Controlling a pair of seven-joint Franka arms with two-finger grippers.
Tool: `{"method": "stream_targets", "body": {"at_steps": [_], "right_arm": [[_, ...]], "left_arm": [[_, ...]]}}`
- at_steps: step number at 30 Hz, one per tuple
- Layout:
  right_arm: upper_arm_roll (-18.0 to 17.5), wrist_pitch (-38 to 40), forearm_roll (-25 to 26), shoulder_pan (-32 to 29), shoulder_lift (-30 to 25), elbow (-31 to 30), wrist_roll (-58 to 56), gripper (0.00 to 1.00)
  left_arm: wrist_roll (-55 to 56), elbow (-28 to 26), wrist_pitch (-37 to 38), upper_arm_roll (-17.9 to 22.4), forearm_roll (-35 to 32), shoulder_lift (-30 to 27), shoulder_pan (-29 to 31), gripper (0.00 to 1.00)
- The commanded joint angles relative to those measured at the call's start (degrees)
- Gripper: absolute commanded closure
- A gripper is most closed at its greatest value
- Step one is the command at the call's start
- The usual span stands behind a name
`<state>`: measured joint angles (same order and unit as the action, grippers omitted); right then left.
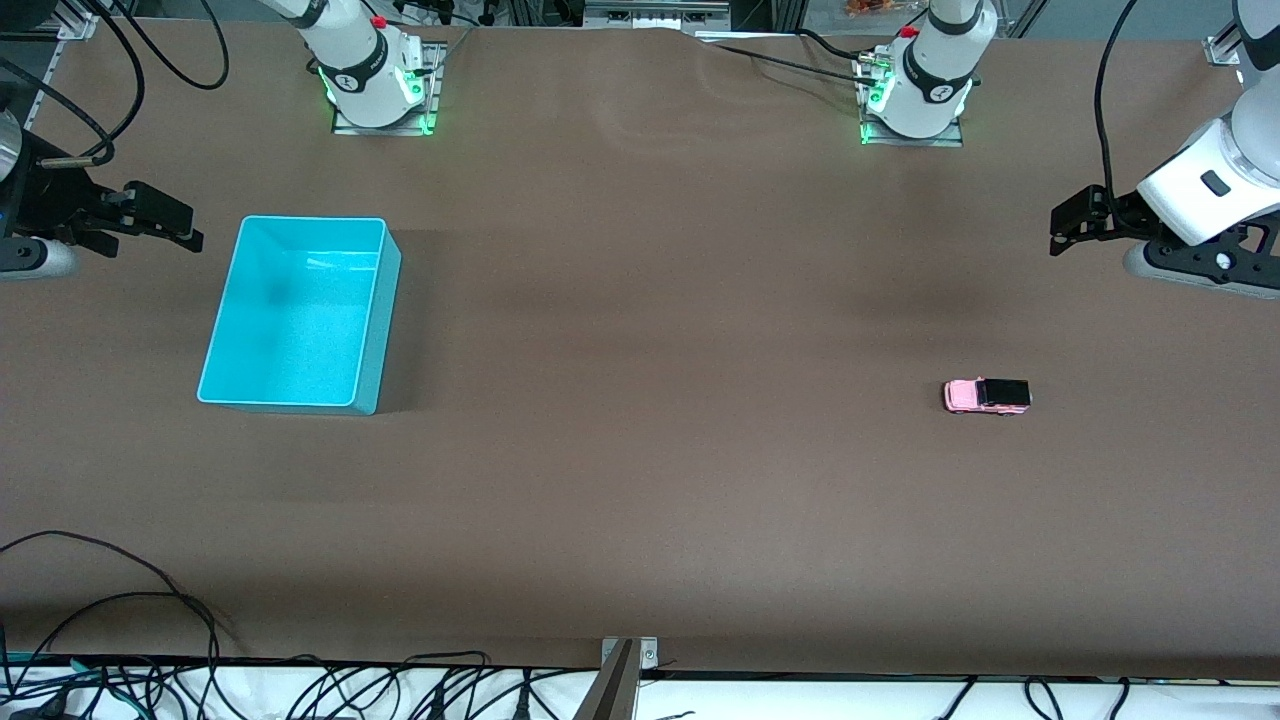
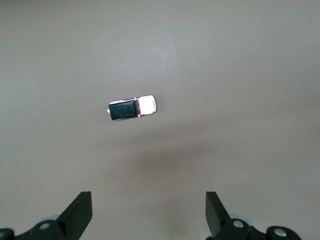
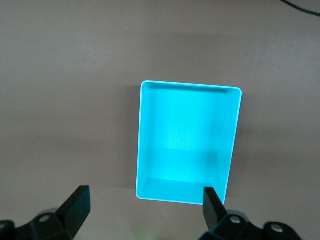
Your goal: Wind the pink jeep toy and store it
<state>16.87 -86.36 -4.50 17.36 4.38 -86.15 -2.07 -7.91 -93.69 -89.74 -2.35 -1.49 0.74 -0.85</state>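
The pink jeep toy [image 1: 986,396] stands on its wheels on the brown table toward the left arm's end; it also shows in the left wrist view [image 2: 132,108]. The turquoise bin [image 1: 385,330] stands empty toward the right arm's end and shows in the right wrist view [image 3: 190,86]. My left gripper [image 1: 1062,228] hangs open and empty over bare table at its end, apart from the jeep; its own view shows it [image 2: 148,212] with jaws wide. My right gripper [image 1: 188,226] hangs open and empty over the table beside the bin, as its own view shows [image 3: 146,207].
The two arm bases [image 1: 378,80] [image 1: 915,90] stand at the table's edge farthest from the front camera. Loose black cables [image 1: 150,600] and a metal bracket [image 1: 625,665] lie along the edge nearest that camera.
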Motion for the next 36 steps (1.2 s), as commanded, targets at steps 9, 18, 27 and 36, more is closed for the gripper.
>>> {"method": "stream_targets", "body": {"at_steps": [9,18,27,36], "right_arm": [[-0.1,0.8,-0.2,0.0,0.3,1.4,0.0,0.0],[-0.1,0.8,-0.2,0.0,0.3,1.4,0.0,0.0],[-0.1,0.8,-0.2,0.0,0.3,1.4,0.0,0.0],[-0.1,0.8,-0.2,0.0,0.3,1.4,0.0,0.0]], "left_arm": [[-1.4,3.1,1.2,0.2,1.4,1.7,0.0,0.0],[-1.3,3.1,1.2,0.3,1.4,1.7,0.0,0.0],[-1.4,3.1,1.2,0.3,0.9,1.9,0.0,0.0],[-10.5,3.1,1.2,0.4,1.5,4.2,1.0,0.0]]}}
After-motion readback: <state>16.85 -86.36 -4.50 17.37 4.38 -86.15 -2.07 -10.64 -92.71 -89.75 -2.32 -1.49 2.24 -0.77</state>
